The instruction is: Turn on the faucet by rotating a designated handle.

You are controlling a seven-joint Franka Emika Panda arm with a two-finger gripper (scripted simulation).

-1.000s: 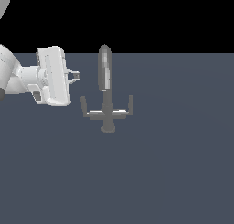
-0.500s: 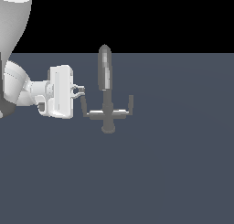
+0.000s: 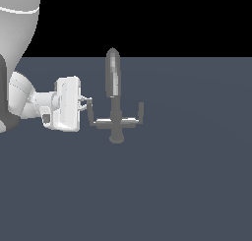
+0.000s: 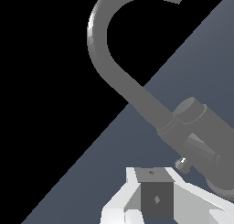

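Handle (image 3: 92, 112): thin grey L-shaped arm, the half of the crossbar on the exterior view's left, its short tip pointing up. It belongs to the faucet (image 3: 114, 100), which stands on the flat grey-blue floor (image 3: 187, 186) roughly mid-scene, a little toward the exterior view's left. Tall round-tipped spout, thin stem, round base. The matching right-half arm (image 3: 137, 115) sits on the other side, untouched.

Gripper (image 3: 88, 103) comes in sideways from the exterior view's left, white body level with the handle's upright tip. Fingers (image 3: 84, 100) are small and blurred there; they reach to the handle's tip and look to touch or straddle it, but the gap between them is not readable. In the wrist view the gripper's own fingertip pad shows as a dark block sitting between the two white finger bases (image 4: 123, 205), with the curved spout (image 4: 109, 58) arching beyond. Whether the fingers are clamped on the handle tip or just around it: cannot tell.

No writing, brand or label readable anywhere.
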